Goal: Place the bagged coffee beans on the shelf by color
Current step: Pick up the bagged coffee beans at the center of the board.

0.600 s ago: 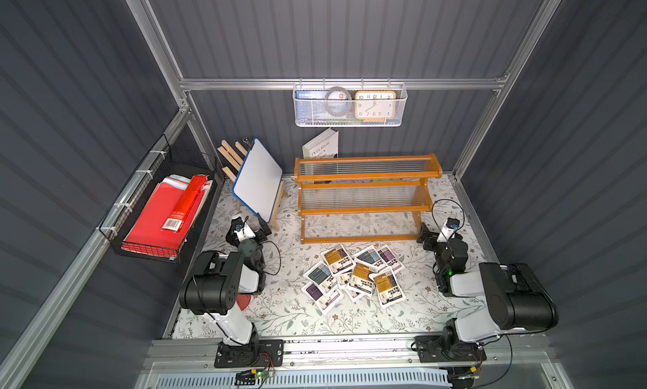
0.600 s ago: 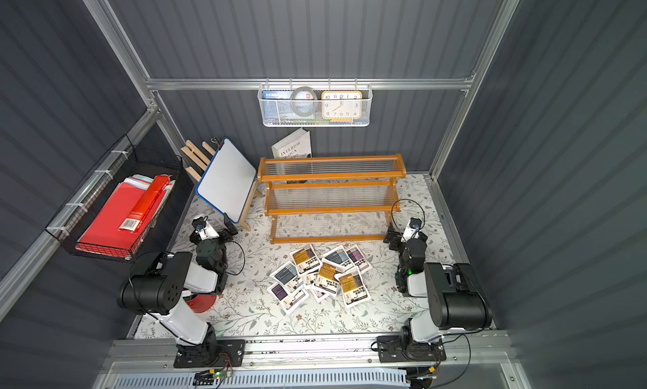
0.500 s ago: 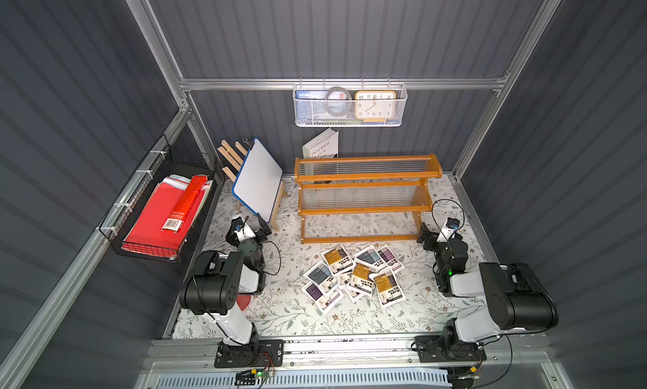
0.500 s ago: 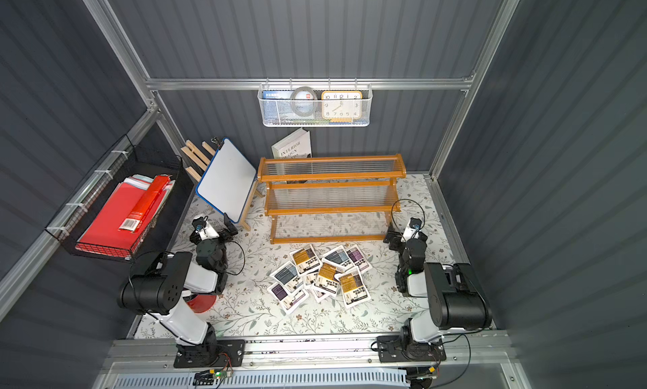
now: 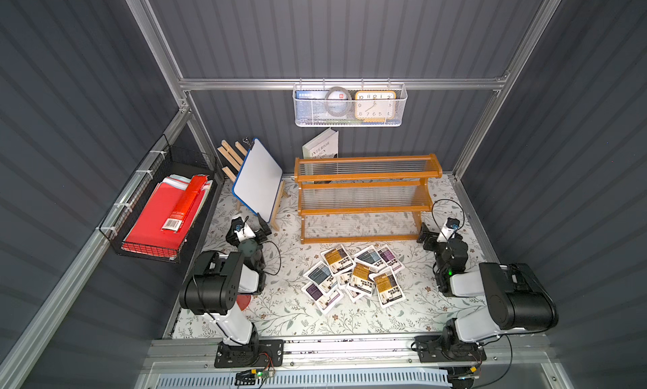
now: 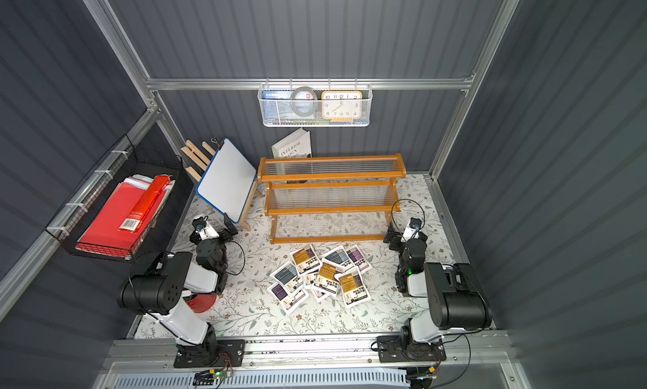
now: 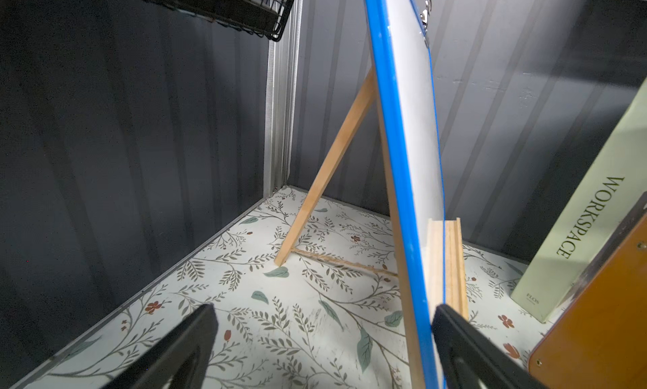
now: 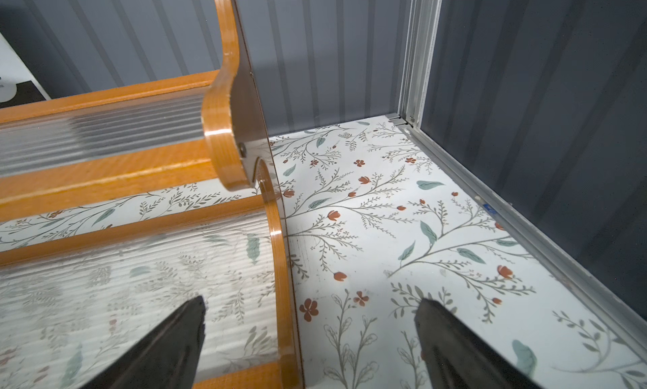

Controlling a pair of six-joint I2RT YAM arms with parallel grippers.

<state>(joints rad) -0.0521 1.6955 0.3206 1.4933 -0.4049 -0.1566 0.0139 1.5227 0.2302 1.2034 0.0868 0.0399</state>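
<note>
The bagged coffee beans point(image 5: 353, 275) point(image 6: 320, 277) lie in a loose overlapping pile on the floral tabletop, in front of the shelf. They are white pouches with mustard-yellow point(image 5: 387, 285), blue-grey point(image 5: 369, 256) and purple point(image 5: 387, 254) labels. The shelf point(image 5: 364, 175) point(image 6: 329, 175) point(image 8: 140, 180) has an orange-brown frame, and all its clear ribbed tiers are bare. My left gripper point(image 5: 263, 228) point(image 7: 324, 312) is open and holds nothing, left of the shelf by the whiteboard's foot. My right gripper point(image 5: 425, 235) point(image 8: 311, 301) is open and holds nothing, at the lowest tier's right end.
A blue-framed whiteboard point(image 5: 259, 179) point(image 7: 402, 159) on a wooden easel stands close to the left gripper. A white book point(image 5: 320, 147) leans behind the shelf. A black wire basket point(image 5: 210, 166) holds red folders on the left wall. A white mesh basket point(image 5: 348, 119) hangs on the back wall.
</note>
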